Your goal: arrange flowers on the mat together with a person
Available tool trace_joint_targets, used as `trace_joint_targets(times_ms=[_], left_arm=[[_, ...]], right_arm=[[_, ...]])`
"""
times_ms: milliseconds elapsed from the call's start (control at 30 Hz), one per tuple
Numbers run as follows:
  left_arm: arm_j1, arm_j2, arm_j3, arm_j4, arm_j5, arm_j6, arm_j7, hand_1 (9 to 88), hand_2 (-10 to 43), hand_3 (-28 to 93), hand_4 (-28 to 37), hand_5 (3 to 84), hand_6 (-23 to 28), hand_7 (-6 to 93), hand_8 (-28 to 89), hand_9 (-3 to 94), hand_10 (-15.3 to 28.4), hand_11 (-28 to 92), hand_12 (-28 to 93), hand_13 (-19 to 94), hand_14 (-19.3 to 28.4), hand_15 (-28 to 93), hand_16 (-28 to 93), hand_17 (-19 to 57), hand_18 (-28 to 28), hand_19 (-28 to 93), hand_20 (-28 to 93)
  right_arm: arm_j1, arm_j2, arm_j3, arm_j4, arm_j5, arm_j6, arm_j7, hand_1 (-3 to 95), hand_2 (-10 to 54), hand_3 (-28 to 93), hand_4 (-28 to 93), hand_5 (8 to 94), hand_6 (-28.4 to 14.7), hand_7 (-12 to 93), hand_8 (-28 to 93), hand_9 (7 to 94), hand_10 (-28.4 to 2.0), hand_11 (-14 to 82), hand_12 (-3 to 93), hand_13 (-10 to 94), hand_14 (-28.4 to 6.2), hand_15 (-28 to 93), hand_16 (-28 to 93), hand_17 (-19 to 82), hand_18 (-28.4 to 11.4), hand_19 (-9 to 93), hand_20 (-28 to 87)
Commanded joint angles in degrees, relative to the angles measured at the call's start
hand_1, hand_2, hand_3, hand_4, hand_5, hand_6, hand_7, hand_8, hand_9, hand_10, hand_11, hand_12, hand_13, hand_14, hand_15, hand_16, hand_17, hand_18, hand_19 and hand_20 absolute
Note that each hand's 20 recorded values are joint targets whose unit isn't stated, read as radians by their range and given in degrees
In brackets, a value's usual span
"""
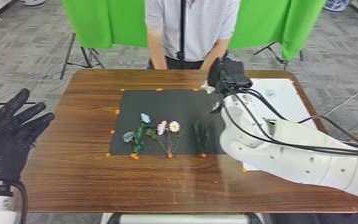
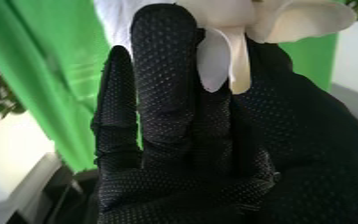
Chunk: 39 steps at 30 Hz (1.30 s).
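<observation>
My right hand (image 1: 228, 76) is above the far right part of the dark mat (image 1: 162, 102), with a white flower (image 1: 207, 89) beside its fingers. In the right wrist view, pale petals (image 2: 214, 60) stick out between the fingers and thumb of my right hand (image 2: 180, 115), which pinches the flower; its stem is hidden. On the mat's near half lie a blue flower (image 1: 145, 118), a pale blue flower (image 1: 128, 136), a pink flower (image 1: 162, 127), a white flower with a yellow centre (image 1: 175, 126) and a green sprig (image 1: 201, 137). My left hand (image 1: 8, 142) stays left of the table, fingers straight.
A white sheet (image 1: 280, 100) lies on the table (image 1: 149, 185) to the right, partly under the right arm. Orange marks (image 1: 117, 111) line the mat's edges. A green curtain (image 1: 100, 25) hangs beyond the table.
</observation>
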State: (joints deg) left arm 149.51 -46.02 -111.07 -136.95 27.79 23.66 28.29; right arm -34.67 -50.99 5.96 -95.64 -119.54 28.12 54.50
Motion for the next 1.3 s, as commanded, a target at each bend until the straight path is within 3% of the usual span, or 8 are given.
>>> trace_joint_targets(times_ms=[33, 133, 467, 633, 767, 833, 1067, 1300], left_arm=[[-0.24, -0.42, 0.52, 0.29, 0.45, -0.84, -0.9, 21.9, 8.3, 74, -26.0, 31.4, 4.5, 11.6, -9, 31.0, 15.7, 21, 13, 22, 22.0, 49, -5, -9.4, 19.8, 41, 19], [-0.63, -1.09, 0.41, 0.34, 0.89, -1.13, -1.77, 21.9, 8.3, 74, -26.0, 31.5, 4.6, 11.6, -9, 31.0, 15.7, 21, 13, 22, 21.9, 49, -5, -9.4, 19.8, 41, 19], [-1.51, -0.93, 0.8, 0.63, 1.02, -1.36, -2.33, 21.9, 8.3, 74, -26.0, 31.5, 4.6, 11.6, -9, 31.0, 15.7, 20, 13, 22, 22.0, 49, -5, -9.4, 19.7, 41, 19], [-1.24, -0.2, 0.84, 0.64, 0.44, -1.23, -1.66, 22.0, 8.3, 74, -26.0, 31.5, 4.6, 11.7, -9, 31.0, 15.7, 21, 13, 22, 21.9, 49, -5, -9.4, 19.7, 41, 19], [-1.14, -0.44, 0.72, 0.59, 0.6, -1.22, -1.82, 21.9, 8.3, 74, -26.0, 31.5, 4.7, 11.8, -9, 31.0, 15.7, 21, 13, 22, 22.0, 49, -5, -9.4, 19.8, 41, 19], [-0.6, -0.38, 0.61, 0.49, 0.58, -1.17, -1.51, 22.0, 8.3, 74, -26.0, 31.6, 4.7, 11.8, -9, 31.1, 15.6, 21, 13, 22, 22.0, 49, -5, -9.4, 19.7, 41, 19], [-1.15, -1.39, 0.6, 0.51, 1.34, -1.6, -2.75, 22.0, 8.3, 74, -25.9, 31.6, 4.8, 11.6, -9, 31.0, 15.7, 21, 13, 22, 21.9, 49, -5, -9.4, 19.7, 41, 19], [-0.84, -0.84, 0.55, 0.48, 0.91, -1.3, -2.51, 22.0, 8.4, 74, -25.9, 31.6, 4.8, 11.7, -9, 31.0, 15.8, 21, 13, 22, 22.0, 49, -5, -9.4, 19.7, 41, 19]], right_arm=[[-1.44, -2.36, -2.28, 1.45, 1.95, -3.06, -1.41, 58.1, -9.5, 66, -28, 83.7, 5.0, 23, 1, 93.6, -4.1, 9.3, 36.0, 80, -0.2, 44, 33, 26, -15.4, 77, 8], [-2.06, -2.84, -2.54, 2.08, 2.75, -3.5, -1.74, 58.0, -9.5, 66, -28, 83.4, 5.1, 23, 1, 93.4, -4.1, 9.2, 36.0, 80, -0.4, 44, 33, 26, -15.4, 77, 8], [-2.62, -3.3, -3.12, 2.42, 4.07, -6.58, -2.95, 56.1, -9.5, 67, -28, 79.4, 4.9, 21, -2, 89.2, -5.9, 7.9, 34.5, 76, -1.7, 45, 31, 23, -15.9, 76, 9], [-2.28, -3.42, -3.92, 2.28, 3.1, -9.43, -2.7, 55.3, -9.5, 67, -28, 77.6, 4.9, 19, -3, 87.2, -6.7, 7.4, 34.0, 74, -2.4, 45, 31, 21, -16.1, 75, 9], [-2.8, -3.19, -3.3, 2.02, 3.62, -11.17, -2.9, 53.9, -9.5, 67, -28, 76.5, 4.8, 19, -3, 85.1, -7.3, 7.9, 33.4, 72, -3.0, 46, 30, 20, -16.3, 75, 9], [-2.67, -3.13, -3.6, 1.95, 2.66, -12.21, -2.43, 53.4, -9.5, 68, -28, 75.9, 4.8, 19, -3, 83.2, -7.7, 9.8, 31.7, 71, -3.4, 47, 28, 19, -16.4, 74, 10], [-3.14, -2.62, -2.67, 1.15, 2.77, -13.95, -1.98, 46.0, -9.5, 73, -28, 70.2, 4.6, 17, -6, 72.6, -10.7, 23.0, 18.3, 67, -7.3, 53, 19, 17, -17.3, 72, 13], [-2.81, -2.36, -2.88, 0.64, 2.55, -14.04, -1.09, 41.4, -9.5, 78, -28, 67.5, 4.4, 16, -13, 69.2, -11.6, 23.2, 16.3, 64, -8.9, 56, 16, 15, -18.2, 71, 14]])
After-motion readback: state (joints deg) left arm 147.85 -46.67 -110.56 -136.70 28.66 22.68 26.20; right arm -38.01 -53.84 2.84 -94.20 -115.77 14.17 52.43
